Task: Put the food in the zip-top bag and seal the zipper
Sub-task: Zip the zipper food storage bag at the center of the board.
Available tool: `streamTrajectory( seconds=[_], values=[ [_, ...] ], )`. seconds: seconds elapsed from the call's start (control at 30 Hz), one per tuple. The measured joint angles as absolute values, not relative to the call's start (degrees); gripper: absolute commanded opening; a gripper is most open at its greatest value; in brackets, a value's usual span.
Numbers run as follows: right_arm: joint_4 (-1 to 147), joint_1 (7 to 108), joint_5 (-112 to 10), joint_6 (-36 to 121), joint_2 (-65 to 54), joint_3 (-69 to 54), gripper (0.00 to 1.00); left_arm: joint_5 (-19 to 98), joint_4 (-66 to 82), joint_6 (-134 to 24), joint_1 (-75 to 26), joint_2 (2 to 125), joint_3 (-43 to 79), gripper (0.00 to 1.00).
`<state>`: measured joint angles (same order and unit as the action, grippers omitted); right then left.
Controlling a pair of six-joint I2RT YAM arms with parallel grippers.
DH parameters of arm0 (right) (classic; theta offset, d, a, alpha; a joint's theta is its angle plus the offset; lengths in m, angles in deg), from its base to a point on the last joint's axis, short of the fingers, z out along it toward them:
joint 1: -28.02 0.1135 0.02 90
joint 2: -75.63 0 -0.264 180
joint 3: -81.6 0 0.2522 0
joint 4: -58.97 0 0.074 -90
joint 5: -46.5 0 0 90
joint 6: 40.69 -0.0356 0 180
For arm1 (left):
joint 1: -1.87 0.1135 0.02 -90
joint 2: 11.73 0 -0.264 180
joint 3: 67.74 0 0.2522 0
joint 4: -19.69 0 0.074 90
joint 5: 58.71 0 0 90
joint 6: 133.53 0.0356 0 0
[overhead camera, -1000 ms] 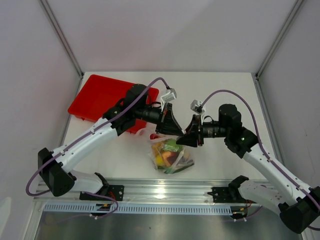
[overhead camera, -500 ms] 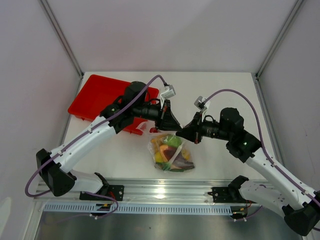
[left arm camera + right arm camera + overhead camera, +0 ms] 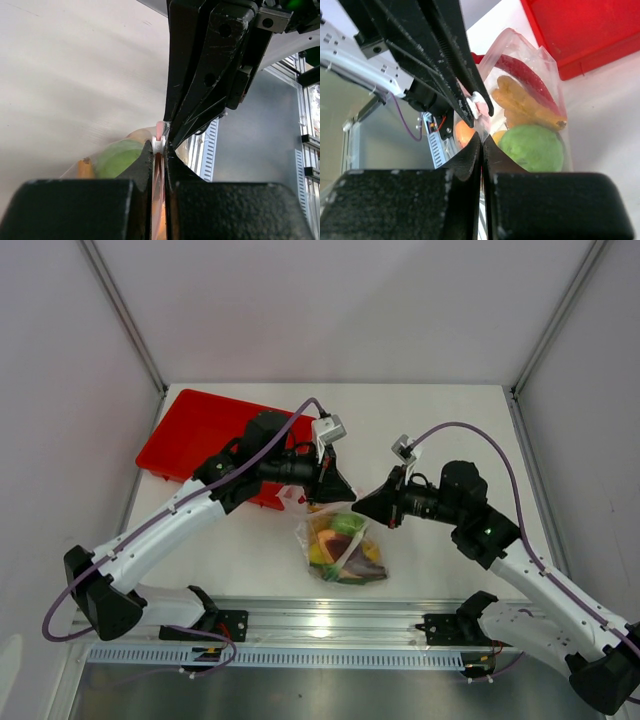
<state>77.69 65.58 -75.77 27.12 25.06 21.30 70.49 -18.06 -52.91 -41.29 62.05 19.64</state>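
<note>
The left gripper (image 3: 158,146) is clamped on the pink zipper (image 3: 159,130). The right gripper (image 3: 481,141) pinches the bag (image 3: 520,50) beside it, with the food (image 3: 532,147) inside.

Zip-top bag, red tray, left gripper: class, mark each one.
zip-top bag (image 3: 345,552), top view, clear upper wall.
red tray (image 3: 195,435), top view, bare floor.
left gripper (image 3: 159,148), left wrist view, between fingertips.

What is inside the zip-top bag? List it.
Through the clear zip-top bag: a green lime, orange pieces, something red. The right pincer hides the rest.
</note>
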Motion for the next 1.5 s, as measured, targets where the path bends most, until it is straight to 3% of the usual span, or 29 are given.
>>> streamTrajectory(
  seconds=[0.17,0.3,0.47,0.63,0.67,0.87,1.27,1.47,1.5],
  values=[
    [79.5,65.6,-78.9,31.2,25.1,20.4,0.00,72.9,-18.9,-52.5,-41.3,61.8,19.7,0.01],
    [82.6,65.1,-82.1,34.0,24.1,17.3,0.21,75.7,-18.9,-52.5,-41.3,61.8,20.0,0.01],
    [84.9,64.5,-87.7,36.1,19.6,13.6,0.24,78.5,-18.9,-52.5,-40.7,61.7,20.7,0.01],
    [84.9,64.6,-91.8,36.4,15.7,12.9,0.16,80.2,-19.6,-52.5,-40.8,61.8,21.3,0.01],
    [84.7,64.6,-92.2,36.3,15.7,12.9,0.00,80.5,-20.0,-52.5,-40.8,61.9,21.4,0.01],
    [84.4,64.8,-92.4,35.6,15.8,12.7,0.00,80.7,-20.5,-52.3,-40.7,62.2,21.7,0.01],
    [81.8,63.9,-78.7,28.5,22.2,15.1,0.00,69.8,-23.4,-52.5,-40.5,58.5,19.4,0.06],
    [79.8,63.4,-79.0,27.2,23.7,16.4,0.00,68.7,-25.1,-52.3,-40.5,56.7,18.4,0.00],
    [79.7,62.9,-80.2,27.5,23.8,16.4,0.05,68.9,-25.1,-52.3,-40.5,56.7,18.3,0.01]
  ],
)
